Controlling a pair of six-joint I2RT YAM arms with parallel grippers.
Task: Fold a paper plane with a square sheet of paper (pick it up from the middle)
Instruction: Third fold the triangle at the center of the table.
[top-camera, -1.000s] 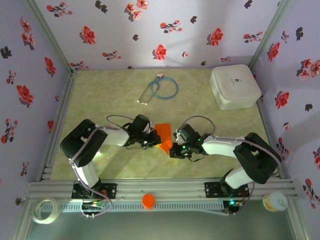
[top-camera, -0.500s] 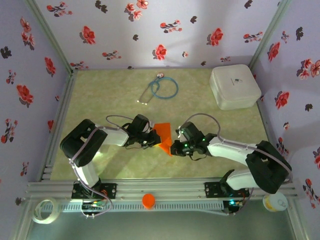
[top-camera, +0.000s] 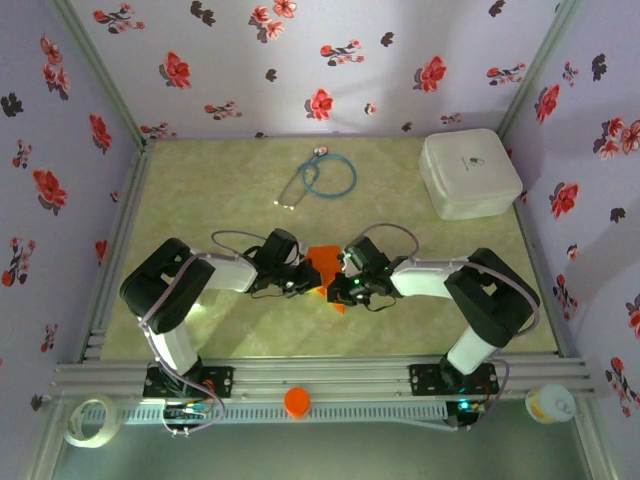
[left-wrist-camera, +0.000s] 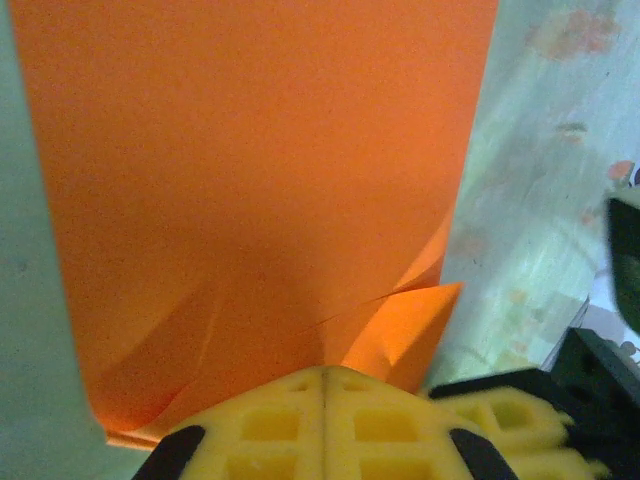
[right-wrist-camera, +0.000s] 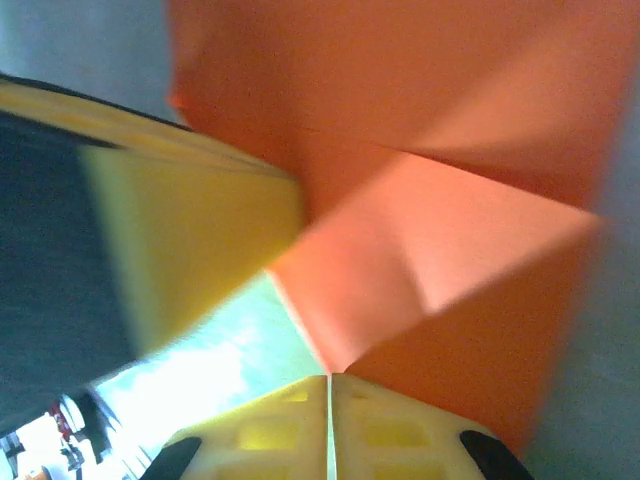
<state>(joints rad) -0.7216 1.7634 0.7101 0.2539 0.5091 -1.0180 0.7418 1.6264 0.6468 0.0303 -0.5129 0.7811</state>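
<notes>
While boxed by lilac floral walls (top-camera: 300, 60), shows mottled green tabletop (top-camera: 220, 190); mid-table, the square sheet of paper (top-camera: 322, 262), pinched by closed left gripper (left-wrist-camera: 322, 372), with part-open right gripper (right-wrist-camera: 328, 378) close by.

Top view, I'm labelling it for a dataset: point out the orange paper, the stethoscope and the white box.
orange paper (top-camera: 325, 260): top view, on its flat upper part.
stethoscope (top-camera: 354, 177): top view, on the right side of its blue tubing loop.
white box (top-camera: 470, 172): top view, on the middle of its lid.
</notes>
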